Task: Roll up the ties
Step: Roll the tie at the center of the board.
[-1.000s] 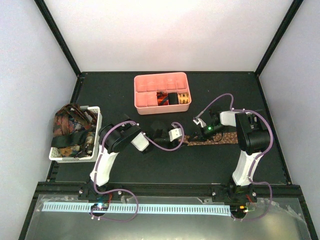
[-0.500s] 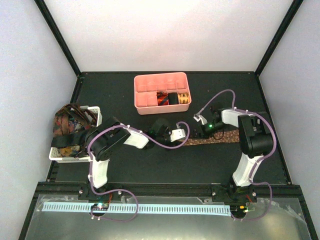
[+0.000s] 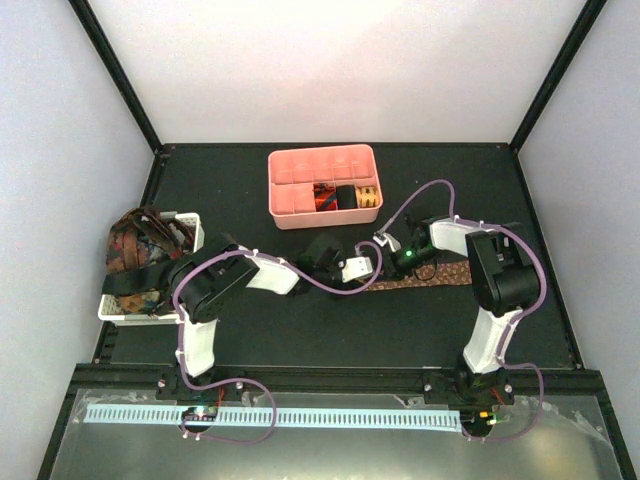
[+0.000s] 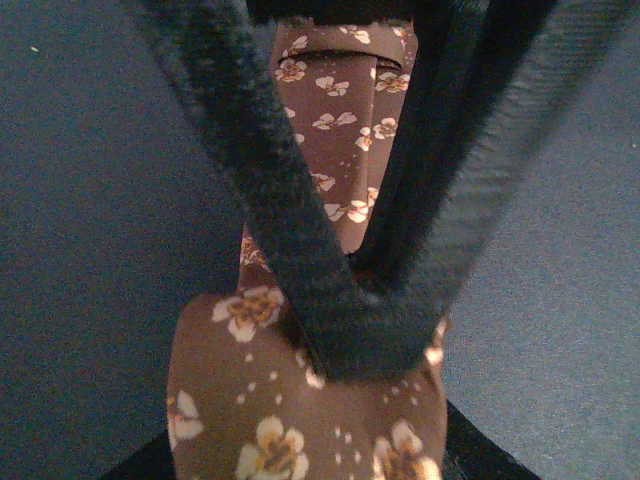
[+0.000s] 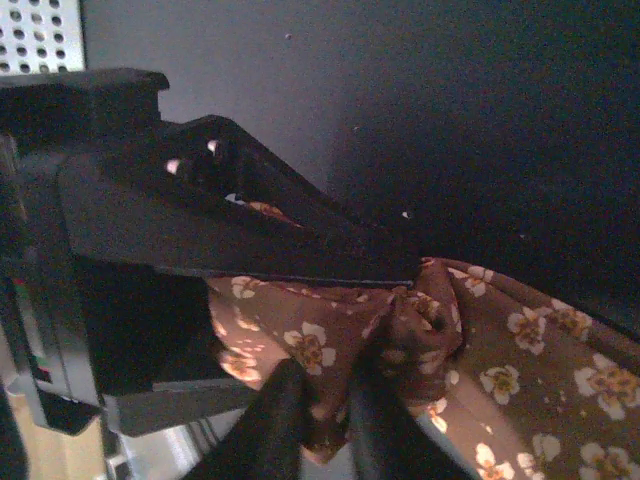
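Currently the brown tie [image 3: 430, 277] lies flat mid-bench [image 3: 300, 335], its length running toward the right edge and its left end bunched. Left fingers [image 4: 270, 200] are clenched on that bunched end. Right fingers [image 5: 285, 410] pinch a fold just beside them. Pink tray [image 3: 300, 220] sits behind and white basket [image 3: 193, 245] sits at the left edge, both well apart from the tie. Bare bench lies between the tie and the near edge.
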